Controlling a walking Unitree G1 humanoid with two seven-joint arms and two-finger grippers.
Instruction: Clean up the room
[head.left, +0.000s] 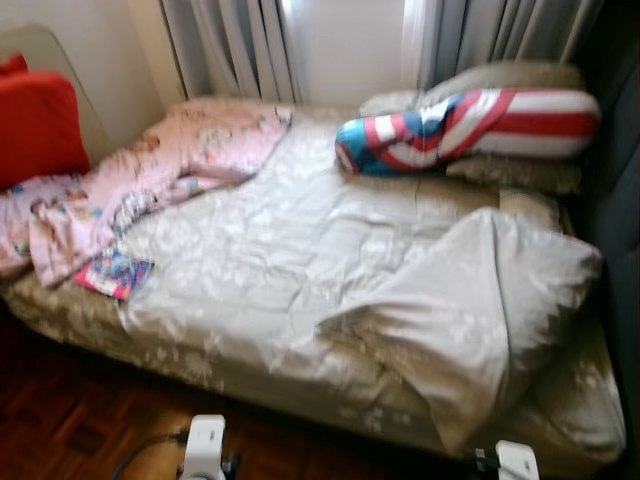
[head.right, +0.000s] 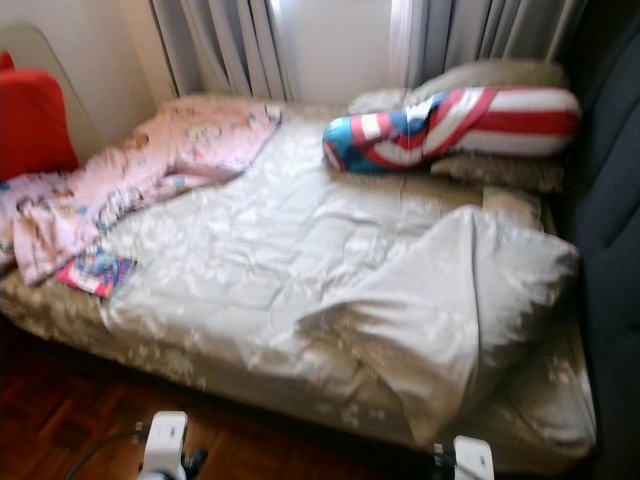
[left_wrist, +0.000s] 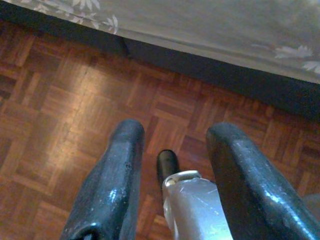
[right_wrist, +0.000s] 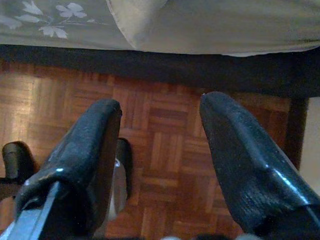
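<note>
A bed (head.left: 180, 360) stands before me under a rumpled pale grey comforter (head.left: 300, 250), with a pillow in a loose grey case at the near right corner. A pink patterned blanket (head.left: 150, 175) lies crumpled along the bed's left side. A small colourful book (head.left: 113, 272) rests at that blanket's near end. At the head of the bed a red, white and blue striped bolster (head.left: 470, 128) lies on beige pillows (head.left: 500, 78). My left gripper (left_wrist: 175, 135) and right gripper (right_wrist: 160, 107) hang open and empty over the wooden floor, close to the bed's near edge.
A red cushion (head.left: 35, 125) leans at the far left by the wall. Grey curtains (head.left: 240, 45) hang behind the bed, and a dark padded panel (head.left: 615, 200) runs along its right side. Parquet floor (head.left: 70, 420) lies between me and the bed.
</note>
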